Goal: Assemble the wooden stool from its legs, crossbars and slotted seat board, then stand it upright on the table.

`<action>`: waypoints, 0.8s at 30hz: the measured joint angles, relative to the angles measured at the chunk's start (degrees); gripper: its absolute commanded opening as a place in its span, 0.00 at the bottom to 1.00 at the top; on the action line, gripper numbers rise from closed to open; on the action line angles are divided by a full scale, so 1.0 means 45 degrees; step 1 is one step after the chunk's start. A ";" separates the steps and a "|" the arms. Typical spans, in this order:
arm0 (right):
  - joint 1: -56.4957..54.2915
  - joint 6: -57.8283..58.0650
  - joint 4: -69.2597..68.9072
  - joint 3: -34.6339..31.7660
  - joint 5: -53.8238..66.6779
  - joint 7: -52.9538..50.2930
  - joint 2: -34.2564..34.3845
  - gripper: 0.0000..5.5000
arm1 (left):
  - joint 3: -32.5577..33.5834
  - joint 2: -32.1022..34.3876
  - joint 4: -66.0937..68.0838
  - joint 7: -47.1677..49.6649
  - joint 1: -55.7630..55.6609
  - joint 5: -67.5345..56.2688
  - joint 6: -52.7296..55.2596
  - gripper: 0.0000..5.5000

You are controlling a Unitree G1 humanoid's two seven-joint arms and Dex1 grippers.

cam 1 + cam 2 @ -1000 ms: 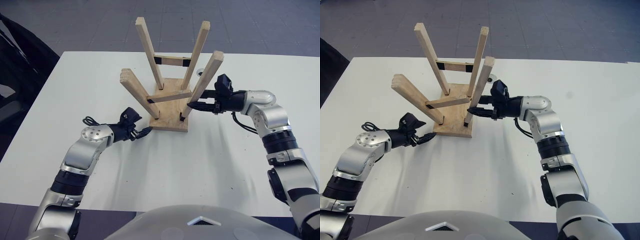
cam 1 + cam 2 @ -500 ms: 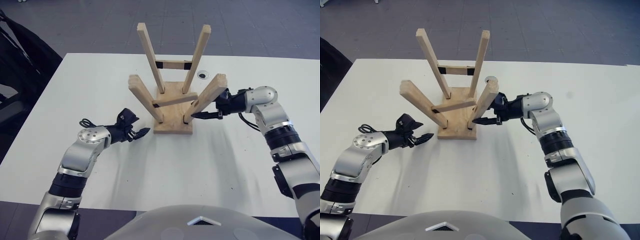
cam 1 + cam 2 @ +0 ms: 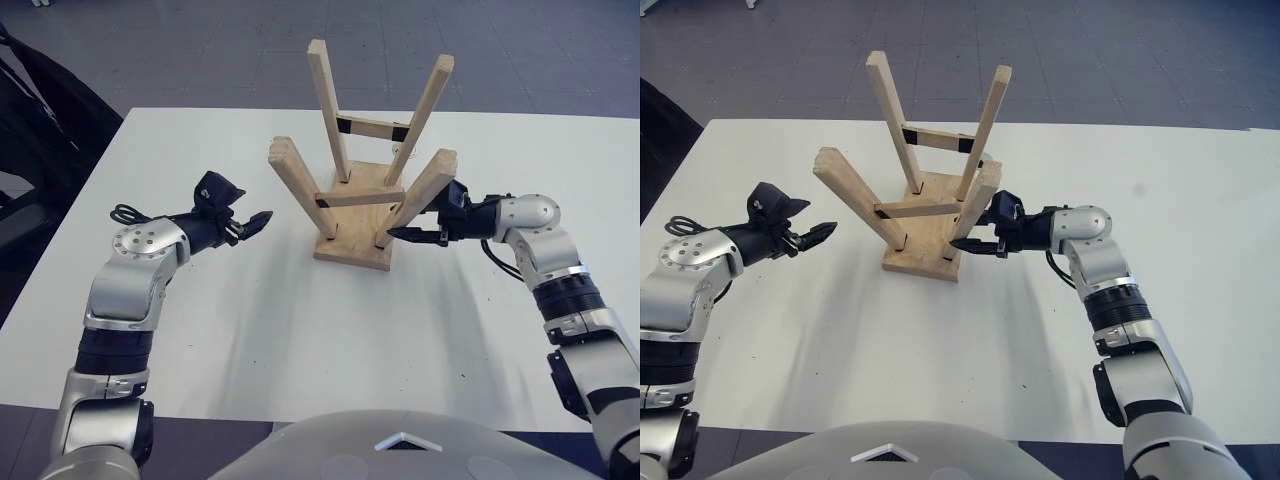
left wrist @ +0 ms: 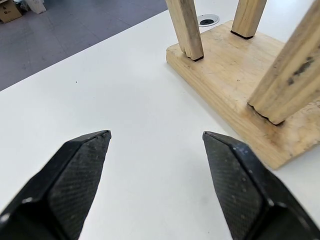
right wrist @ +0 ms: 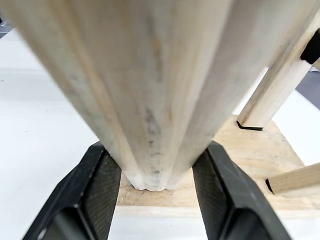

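Drawing the open left gripper (image 3: 252, 224) back, well clear of the seat board (image 3: 350, 250), while keeping the right gripper (image 3: 400, 236) clamped on the leg (image 3: 425, 190) just above that board's right corner, leaving the stool (image 3: 357, 197) resting legs-up on that board, not yet turned upright.

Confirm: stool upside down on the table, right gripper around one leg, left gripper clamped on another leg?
No. The left gripper is open and empty, apart from the stool, as the left wrist view shows. The rest holds.
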 measured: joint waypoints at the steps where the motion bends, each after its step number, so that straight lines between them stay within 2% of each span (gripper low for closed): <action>1: 0.0075 -0.0183 -0.0007 0.0000 -0.0014 -0.0225 0.0027 0.37 | 0.0013 -0.0015 -0.0056 0.0176 -0.0175 0.0008 0.0024 0.62; 3: 0.0102 -0.0393 -0.0007 -0.0007 -0.0079 -0.0582 0.0076 0.37 | 0.0240 -0.0108 -0.0253 0.0498 -0.0852 -0.0013 0.0251 0.62; 8: 0.0039 -0.0358 -0.0025 0.0013 -0.0102 -0.0796 0.0153 0.37 | 0.1805 -0.0224 -0.1275 0.1036 -0.5053 -0.1167 0.0652 0.62; 11: -0.0005 -0.0181 -0.0071 0.0016 -0.0101 -0.0767 0.0147 0.37 | 0.1707 -0.0369 -0.2334 0.1372 -0.6183 -0.1767 0.1952 0.54; 13: -0.0056 -0.0026 -0.0077 0.0034 -0.0102 -0.0771 0.0158 0.37 | 0.0838 -0.0784 -0.3591 0.1794 -0.6778 -0.2056 0.2964 0.48; 18: -0.0253 0.0873 -0.0143 -0.0004 -0.0104 -0.1176 0.0463 0.37 | -0.2180 -0.1671 -0.5519 0.3110 -0.6290 -0.1050 0.4429 0.34; 20: -0.0246 0.1045 -0.0229 -0.0014 -0.0105 -0.1230 0.0469 0.37 | -0.3091 -0.1770 -0.5260 0.3094 -0.6071 -0.0602 0.4159 0.33; 24: -0.0264 0.1100 -0.0234 -0.0031 -0.0109 -0.1236 0.0473 0.37 | -0.4819 -0.1901 -0.3909 0.3113 -0.5644 0.1262 0.2139 0.33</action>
